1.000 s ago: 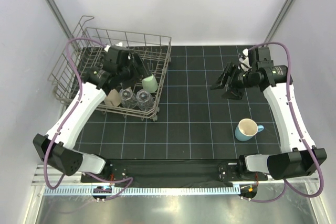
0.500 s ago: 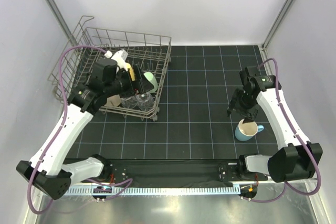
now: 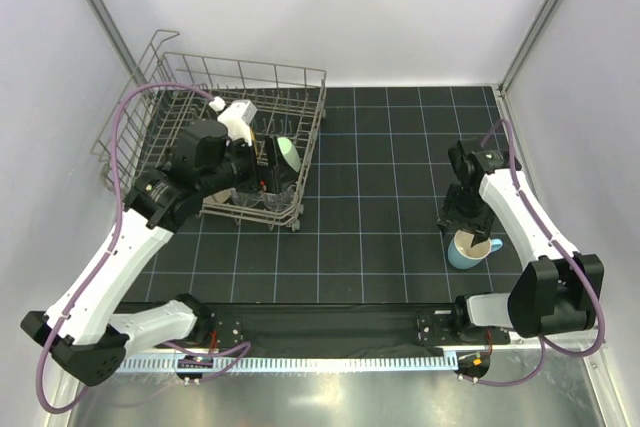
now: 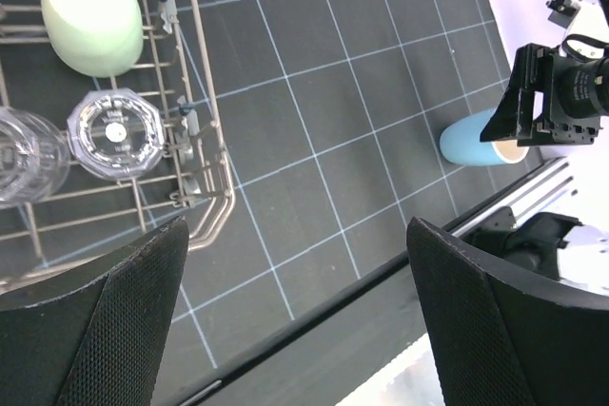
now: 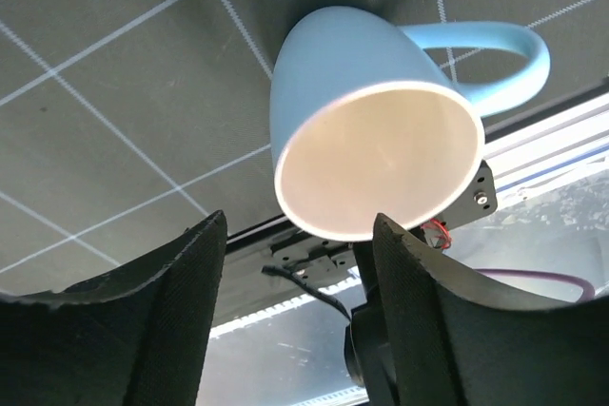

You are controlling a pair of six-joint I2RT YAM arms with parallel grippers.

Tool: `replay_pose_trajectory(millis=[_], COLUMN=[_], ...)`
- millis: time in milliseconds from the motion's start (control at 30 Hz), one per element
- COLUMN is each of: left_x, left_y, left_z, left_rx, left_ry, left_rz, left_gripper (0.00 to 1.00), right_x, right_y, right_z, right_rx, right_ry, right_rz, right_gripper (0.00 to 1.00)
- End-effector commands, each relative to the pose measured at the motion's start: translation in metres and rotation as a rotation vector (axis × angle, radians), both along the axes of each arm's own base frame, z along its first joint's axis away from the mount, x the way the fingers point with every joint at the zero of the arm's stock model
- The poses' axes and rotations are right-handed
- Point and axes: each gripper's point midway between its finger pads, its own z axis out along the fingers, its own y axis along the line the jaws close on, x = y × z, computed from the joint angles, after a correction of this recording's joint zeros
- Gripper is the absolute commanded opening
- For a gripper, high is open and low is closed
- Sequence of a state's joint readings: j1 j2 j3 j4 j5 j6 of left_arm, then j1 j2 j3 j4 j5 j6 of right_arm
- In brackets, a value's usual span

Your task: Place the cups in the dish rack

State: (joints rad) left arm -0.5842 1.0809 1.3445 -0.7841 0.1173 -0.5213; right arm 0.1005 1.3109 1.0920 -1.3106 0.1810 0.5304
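The right gripper (image 5: pixel 297 225) hangs spread and empty just over the blue mug (image 5: pixel 376 154), which stands upright, mouth up, near the desk's near right corner, handle toward the right edge. The rack (image 3: pixel 300 97) sits well apart at the far left corner. The left gripper (image 4: pixel 295 235), also spread and empty, hovers over the rack's near edge; the right arm is plainly nearer the mug.

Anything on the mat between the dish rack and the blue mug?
Nothing: only bare gridded mat between dish rack and blue mug, in the top view.
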Motion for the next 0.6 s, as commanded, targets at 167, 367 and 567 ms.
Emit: replay_pose_trajectory(millis=[167, 367, 567], left_x=[0.008, 0.009, 0.011], left_y=[0.008, 0.010, 0.005], left_z=[0.026, 0.027, 0.033], left_rx=[0.091, 0.106, 0.082], left_ry=[-0.116, -0.107, -0.093], left_rz=[0.001, 0.012, 0.014], left_gripper=[0.93, 0.94, 0.94], right_x=[0.016, 0.013, 0.010], right_y=[-0.009, -0.007, -0.005], right_z=[-0.023, -0.041, -0.051], right_rx=[-0.048, -0.041, -0.030], right_ry=[-0.034, -0.010, -0.005], right_rz=[0.009, 0.004, 0.010], right_gripper=[0.57, 0.49, 0.24])
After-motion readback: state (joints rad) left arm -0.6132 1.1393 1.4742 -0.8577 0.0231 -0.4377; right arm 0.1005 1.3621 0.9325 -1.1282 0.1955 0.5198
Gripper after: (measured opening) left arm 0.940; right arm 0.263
